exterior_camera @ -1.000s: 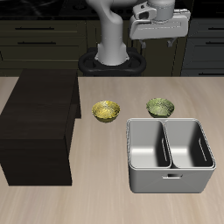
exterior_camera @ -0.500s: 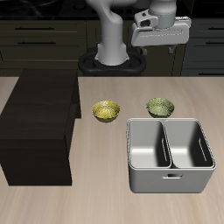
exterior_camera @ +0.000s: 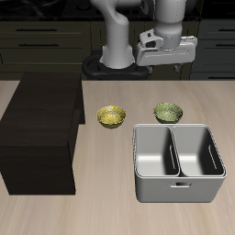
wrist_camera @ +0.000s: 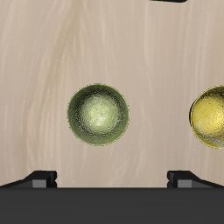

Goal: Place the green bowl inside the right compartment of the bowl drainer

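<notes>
Standing at the far left, a dark brown-black box (exterior_camera: 39, 133), well apart from everything of the task; then lying on the bare table (exterior_camera: 101, 211) a brighter yellow-green bowl (exterior_camera: 112, 116), beside the target but not to be taken; then resting upright the green bowl (exterior_camera: 168, 112), just behind the back wall of the bowl drainer (exterior_camera: 178, 189), near but apparently not touching it, and not yet lifted; above it, hanging high, the gripper (exterior_camera: 169, 57), well clear of the table.

Judging the step: approaching only, no grasp made; looking straight down in the wrist view on the green bowl (wrist_camera: 98, 114), with the yellow-green one (wrist_camera: 211, 116) off to one side; showing there two dark finger bases set wide apart, so seeming spread and pinching nothing.

Needing next: coming down over the green bowl, taking its rim between the fingers, lifting, then carrying forward over the drainer's back wall into the right compartment (exterior_camera: 155, 151), empty now; keeping off the central wall and off the neighbouring bowl; nothing else blocking the way.
</notes>
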Tool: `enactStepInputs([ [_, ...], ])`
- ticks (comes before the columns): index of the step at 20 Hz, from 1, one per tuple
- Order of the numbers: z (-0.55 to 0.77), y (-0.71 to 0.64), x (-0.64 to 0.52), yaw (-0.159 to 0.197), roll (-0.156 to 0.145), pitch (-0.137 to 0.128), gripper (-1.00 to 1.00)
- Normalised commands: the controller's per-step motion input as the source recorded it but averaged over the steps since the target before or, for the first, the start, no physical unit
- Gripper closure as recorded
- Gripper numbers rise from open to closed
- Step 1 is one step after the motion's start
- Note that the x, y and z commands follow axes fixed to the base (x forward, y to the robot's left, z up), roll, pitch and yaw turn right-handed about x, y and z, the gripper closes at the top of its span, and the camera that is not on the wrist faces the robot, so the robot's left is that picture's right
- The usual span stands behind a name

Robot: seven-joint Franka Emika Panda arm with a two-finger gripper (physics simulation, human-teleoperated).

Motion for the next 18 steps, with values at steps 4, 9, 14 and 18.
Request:
enactStepInputs([
  [4,-0.47,0.01,-0.03,-0.018,0.013,0.058,-1.0],
  [9,-0.24,0.0,0.0,-0.005,-0.005,0.02,-1.0],
  [14,-0.27,0.0,-0.01,0.008,-0.001,0.003,-1.0],
  [18,-0.19,0.01,0.0,-0.009,0.008,-0.008,-1.0],
])
